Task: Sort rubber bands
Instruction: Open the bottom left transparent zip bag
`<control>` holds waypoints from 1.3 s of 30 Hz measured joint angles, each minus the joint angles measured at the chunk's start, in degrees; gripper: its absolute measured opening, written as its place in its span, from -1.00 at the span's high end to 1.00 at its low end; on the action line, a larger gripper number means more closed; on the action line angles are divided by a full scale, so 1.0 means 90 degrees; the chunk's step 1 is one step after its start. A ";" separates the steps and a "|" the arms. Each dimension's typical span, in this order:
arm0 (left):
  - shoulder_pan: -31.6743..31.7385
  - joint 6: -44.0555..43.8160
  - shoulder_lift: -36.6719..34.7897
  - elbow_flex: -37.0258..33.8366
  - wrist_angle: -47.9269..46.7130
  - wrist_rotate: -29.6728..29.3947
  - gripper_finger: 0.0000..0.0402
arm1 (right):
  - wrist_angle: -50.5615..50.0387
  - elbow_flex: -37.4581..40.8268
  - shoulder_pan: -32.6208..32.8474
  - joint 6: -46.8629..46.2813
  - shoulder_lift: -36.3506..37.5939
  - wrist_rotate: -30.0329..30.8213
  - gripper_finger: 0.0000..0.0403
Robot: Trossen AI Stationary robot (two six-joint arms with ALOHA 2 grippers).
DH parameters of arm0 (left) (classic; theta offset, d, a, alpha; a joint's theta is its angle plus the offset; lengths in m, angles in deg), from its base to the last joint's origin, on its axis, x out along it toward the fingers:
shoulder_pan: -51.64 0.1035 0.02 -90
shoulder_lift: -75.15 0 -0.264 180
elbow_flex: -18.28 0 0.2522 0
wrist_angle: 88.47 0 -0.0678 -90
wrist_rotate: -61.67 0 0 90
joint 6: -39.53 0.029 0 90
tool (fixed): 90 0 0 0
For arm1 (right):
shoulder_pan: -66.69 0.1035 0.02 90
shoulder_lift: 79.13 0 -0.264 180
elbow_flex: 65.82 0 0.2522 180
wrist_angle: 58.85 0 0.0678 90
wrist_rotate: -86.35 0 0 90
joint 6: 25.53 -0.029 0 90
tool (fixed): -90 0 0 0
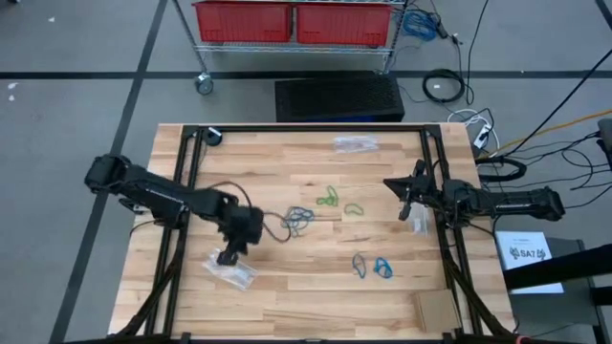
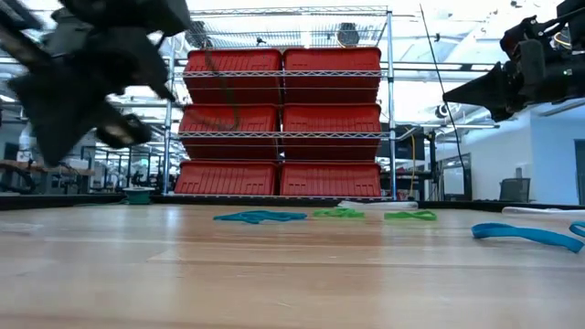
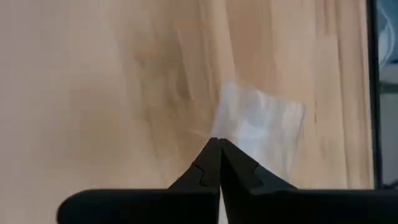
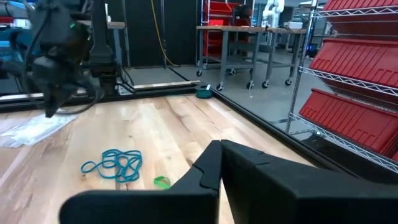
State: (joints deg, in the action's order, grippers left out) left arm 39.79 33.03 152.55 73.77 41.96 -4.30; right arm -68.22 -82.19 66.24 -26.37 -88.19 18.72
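Likely lab or workshop: wire shelving [image 2: 283,119], red bins [image 2: 331,75], floor cables [image 1: 445,86].

Two green rubber bands [image 1: 328,199], three clear bags [image 1: 232,269], two arms [image 1: 158,194].

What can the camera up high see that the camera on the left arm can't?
Only the high view shows the rubber bands scattered mid-table, green and blue ones, the right gripper waiting shut near the table's right edge, another clear bag at the far side, and the whole table.

Only the left wrist view shows, close up, the left gripper with its fingers pressed shut, no band between them.

Both show the clear bag right at the left gripper, and bare wood.
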 joint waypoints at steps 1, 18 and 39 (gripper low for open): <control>-0.0141 -0.0105 0.0071 -0.0042 -0.0017 0.0001 0.99 | -0.0001 0.0000 0.0000 -0.0002 -0.0002 0.0000 1.00; -0.0822 -0.0433 0.1062 -0.0473 0.0824 -0.1000 1.00 | -0.0006 0.0000 0.0005 -0.0192 0.0000 0.0000 1.00; 0.2789 0.0629 0.0988 -0.0492 0.2628 -0.4071 1.00 | -0.0149 0.0002 0.0007 -0.0340 0.0000 0.0001 1.00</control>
State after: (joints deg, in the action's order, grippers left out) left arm 64.89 38.69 161.45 69.34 65.61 -40.94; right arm -69.56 -82.17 66.31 -29.43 -88.19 18.72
